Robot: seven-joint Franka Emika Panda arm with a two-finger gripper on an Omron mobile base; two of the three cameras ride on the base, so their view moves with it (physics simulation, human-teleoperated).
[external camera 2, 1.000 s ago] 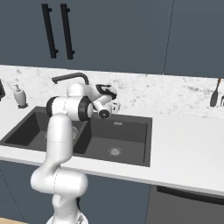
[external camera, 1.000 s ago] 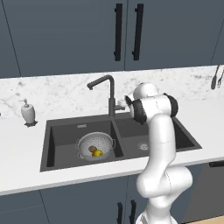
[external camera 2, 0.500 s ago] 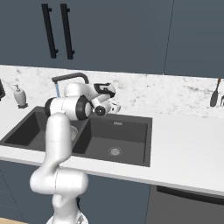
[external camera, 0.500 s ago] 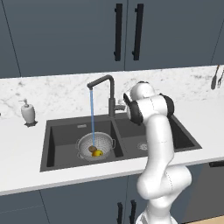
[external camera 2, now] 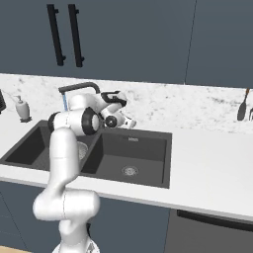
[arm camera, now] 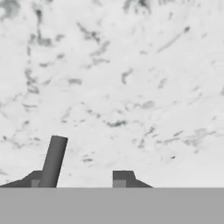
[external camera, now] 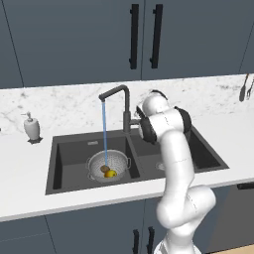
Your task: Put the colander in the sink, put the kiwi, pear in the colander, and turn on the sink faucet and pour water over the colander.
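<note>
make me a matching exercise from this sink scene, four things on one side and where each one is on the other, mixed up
Things:
1. colander
2. pear
3. soap bottle
4. water

Places:
A. on the counter, left of the sink
B. falling from the faucet spout into the colander
C. in the left basin
D. inside the colander, beside the kiwi

Pairs: 1-C, 2-D, 3-A, 4-B

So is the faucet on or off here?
On: a light blue water stream falls from the faucet into the colander.
</note>
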